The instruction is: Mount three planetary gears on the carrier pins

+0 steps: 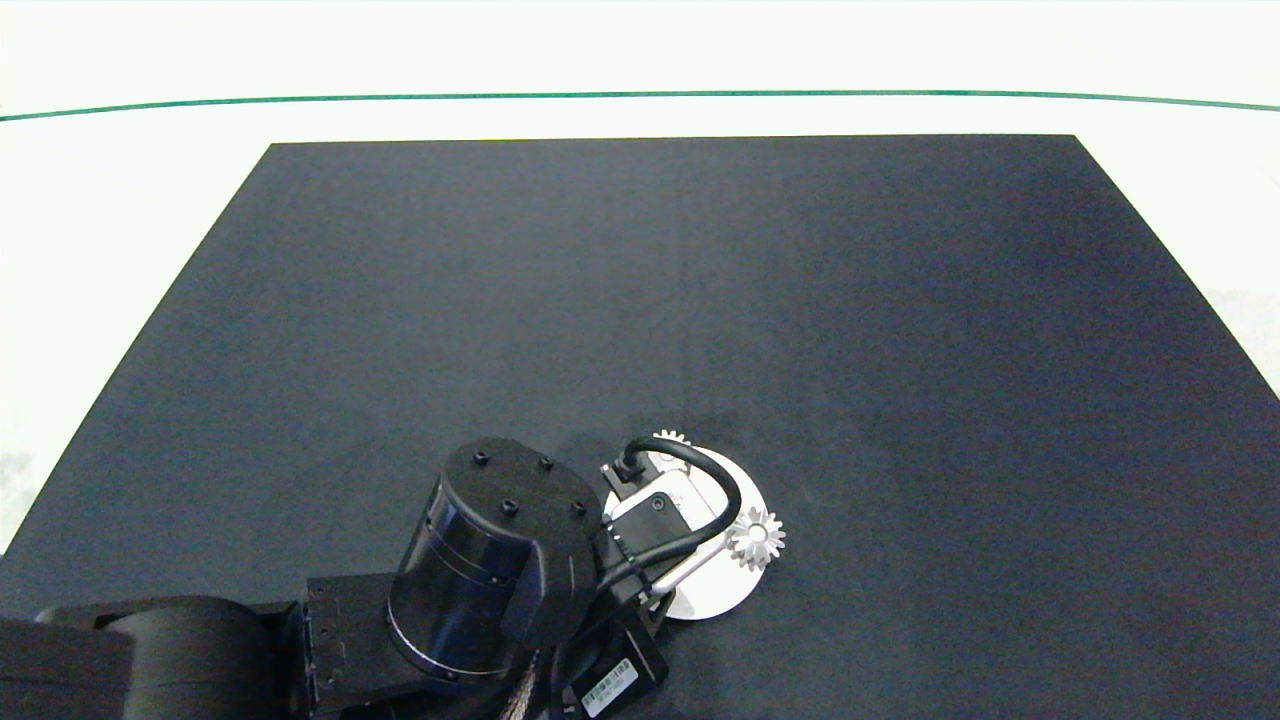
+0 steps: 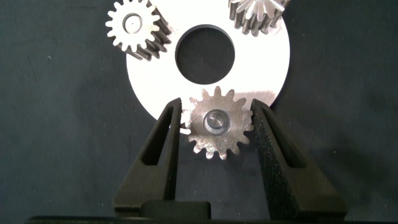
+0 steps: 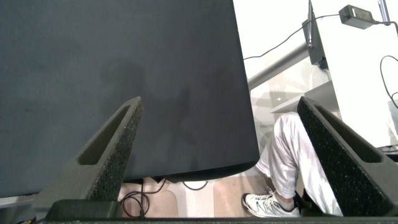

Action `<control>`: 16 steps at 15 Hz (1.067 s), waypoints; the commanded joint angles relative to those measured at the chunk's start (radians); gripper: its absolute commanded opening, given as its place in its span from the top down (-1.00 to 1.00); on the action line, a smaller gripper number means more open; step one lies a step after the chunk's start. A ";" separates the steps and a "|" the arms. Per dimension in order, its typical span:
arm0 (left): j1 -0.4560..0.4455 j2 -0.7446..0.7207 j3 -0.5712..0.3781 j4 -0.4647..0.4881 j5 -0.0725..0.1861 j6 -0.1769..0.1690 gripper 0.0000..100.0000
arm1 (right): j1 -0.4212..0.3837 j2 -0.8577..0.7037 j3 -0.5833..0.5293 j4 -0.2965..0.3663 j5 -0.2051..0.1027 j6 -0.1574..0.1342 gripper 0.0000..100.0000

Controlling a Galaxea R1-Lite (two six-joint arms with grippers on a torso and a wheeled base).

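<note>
Black mat point(image 1: 700, 300) covered the table; the white disc point(image 1: 715, 590) lay flat on it near the front edge, and everything else is placed from that disc.

Left arm point(image 1: 480, 580) came in low and hung directly over the disc, hiding most of it from above. Right arm was off the work entirely; its gripper point(image 3: 230, 155) sat spread wide past the mat edge, with a person's leg and shoe point(image 3: 267, 202) below it.

Left gripper point(image 2: 215, 124) straddled the disc's near rim. Its two fingers point(image 2: 165, 134) stood either side of the third gear point(image 2: 217, 123), close against the teeth on both sides, so judged closed and holding it.

Progress, judged: two gears appeared seated, the third still held above its seat. First gear point(image 2: 134, 28) sat on the disc's far rim to one side of the centre hole point(image 2: 205, 53), with a pin end point(image 2: 134, 23) visible in its bore. Second gear point(image 2: 258, 15) sat on the far rim at the other side, partly cut off. The third gear also showed a pin end in its bore. Likely left: lower the third gear onto its pin, release it and withdraw the gripper.

Orientation: each seated gear lay flat, faces up, bore axis upright along its pin; teeth overhung the disc's rim.
</note>
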 commanded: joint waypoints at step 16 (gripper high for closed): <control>-0.003 0.011 0.047 -0.090 0.001 0.002 0.80 | 0.000 0.001 -0.009 0.004 -0.003 -0.004 -1.00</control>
